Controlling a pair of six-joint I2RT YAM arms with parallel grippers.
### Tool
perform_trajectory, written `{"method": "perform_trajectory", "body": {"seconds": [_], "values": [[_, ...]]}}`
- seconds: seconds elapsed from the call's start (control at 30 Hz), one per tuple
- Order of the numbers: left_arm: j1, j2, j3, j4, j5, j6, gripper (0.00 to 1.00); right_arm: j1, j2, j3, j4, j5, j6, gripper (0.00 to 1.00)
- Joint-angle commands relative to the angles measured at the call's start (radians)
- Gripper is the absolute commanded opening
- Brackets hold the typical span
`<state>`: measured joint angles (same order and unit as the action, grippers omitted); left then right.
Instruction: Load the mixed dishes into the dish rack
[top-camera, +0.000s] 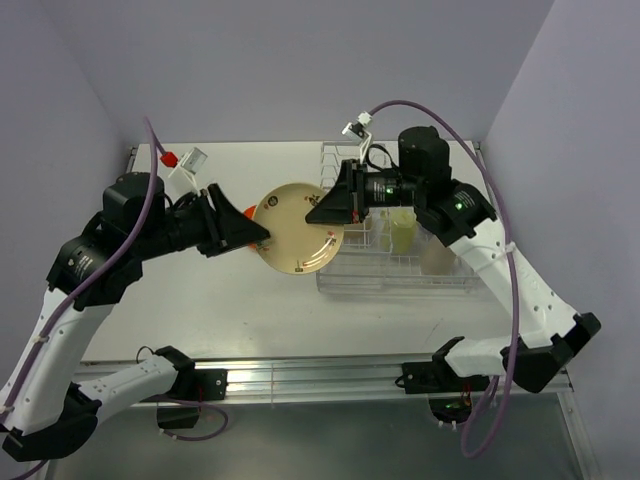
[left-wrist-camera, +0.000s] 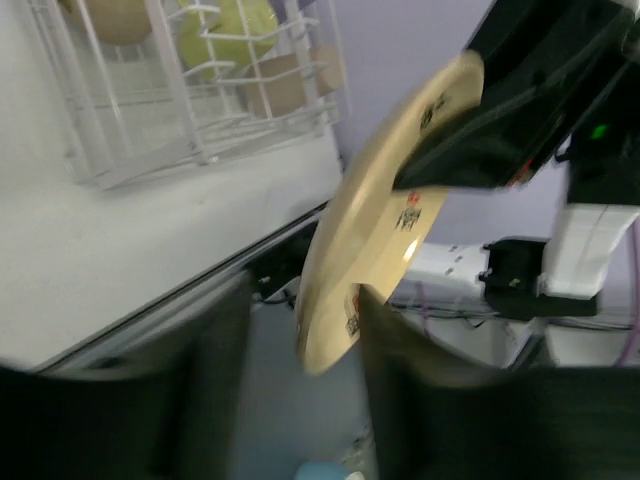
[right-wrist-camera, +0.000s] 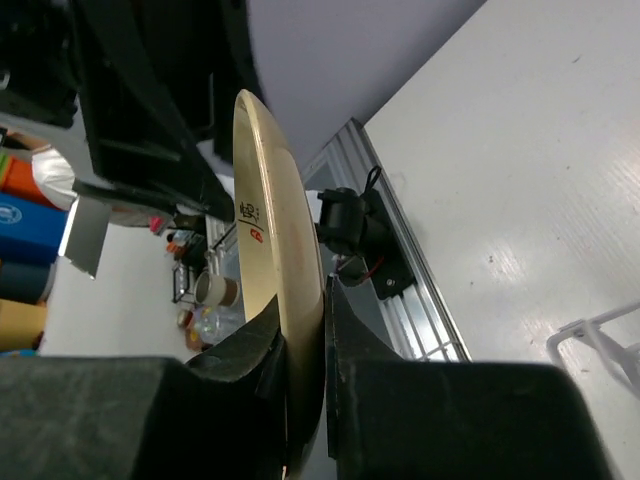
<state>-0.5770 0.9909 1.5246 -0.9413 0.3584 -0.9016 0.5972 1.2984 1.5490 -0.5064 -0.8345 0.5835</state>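
Black fingers of the right end effector (right-wrist-camera: 303, 330) are pinched tight on the rim of the cream-yellow saucer (top-camera: 295, 235), one on each face with no gap showing. The saucer is held roughly flat in the air, above the middle of the tabletop (top-camera: 200, 300).

The left end effector (left-wrist-camera: 303, 305) straddles the opposite rim. One finger lies against the saucer and the other stands off with a visible gap, so it looks loosely open, not clamped; that view is blurred.

Just beside the saucer, on the right half of the tabletop toward the far edge, sits the dish rack (top-camera: 400, 275). A pale yellow-green cup (top-camera: 402, 233) is already in its basket.

This looks like a hand-over, with the right arm due to carry the saucer to the rack. To do it well:
- The left fingers should spread clear of both faces and draw straight back toward the left edge before the right arm moves, or they may twist the saucer in its grip.
- The right arm should turn the saucer upright and line its lower rim up between two upright wires.
- It should lower slowly and let go only once the wires carry the weight.
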Motion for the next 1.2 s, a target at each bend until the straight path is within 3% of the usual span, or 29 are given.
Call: {"method": "perform_trajectory", "body": {"seconds": [0.0,0.07,0.17,0.33,0.4,0.53,0.73,0.9,1.17], "values": [[-0.006,0.022,0.009,0.134,0.022,-0.002,0.59,0.024,-0.097,-0.020,0.088,0.004,-0.052,0.00],[-0.007,0.009,0.006,0.131,-0.012,-0.010,0.85,0.023,-0.096,0.005,-0.013,0.067,-0.135,0.00],[-0.007,-0.005,0.011,0.111,-0.082,-0.028,0.98,0.023,-0.102,0.031,-0.084,0.210,-0.246,0.00],[-0.007,-0.023,0.022,0.058,-0.180,-0.062,0.99,-0.014,-0.140,0.014,-0.058,0.452,-0.451,0.00],[-0.006,-0.032,0.002,0.053,-0.177,-0.077,0.98,-0.052,-0.137,0.008,-0.025,0.472,-0.513,0.00],[-0.006,-0.057,-0.043,0.055,-0.147,-0.097,0.96,-0.154,-0.104,0.026,0.008,0.431,-0.761,0.00],[-0.006,-0.072,-0.107,0.041,-0.118,-0.115,0.95,-0.287,-0.054,0.028,0.086,0.354,-0.957,0.00],[-0.006,-0.072,-0.139,0.035,-0.101,-0.111,0.94,-0.343,-0.047,-0.033,0.279,0.202,-1.105,0.00],[-0.006,-0.025,-0.109,-0.025,-0.105,-0.048,0.94,-0.418,0.145,0.143,0.148,-0.037,-1.317,0.00]]}}
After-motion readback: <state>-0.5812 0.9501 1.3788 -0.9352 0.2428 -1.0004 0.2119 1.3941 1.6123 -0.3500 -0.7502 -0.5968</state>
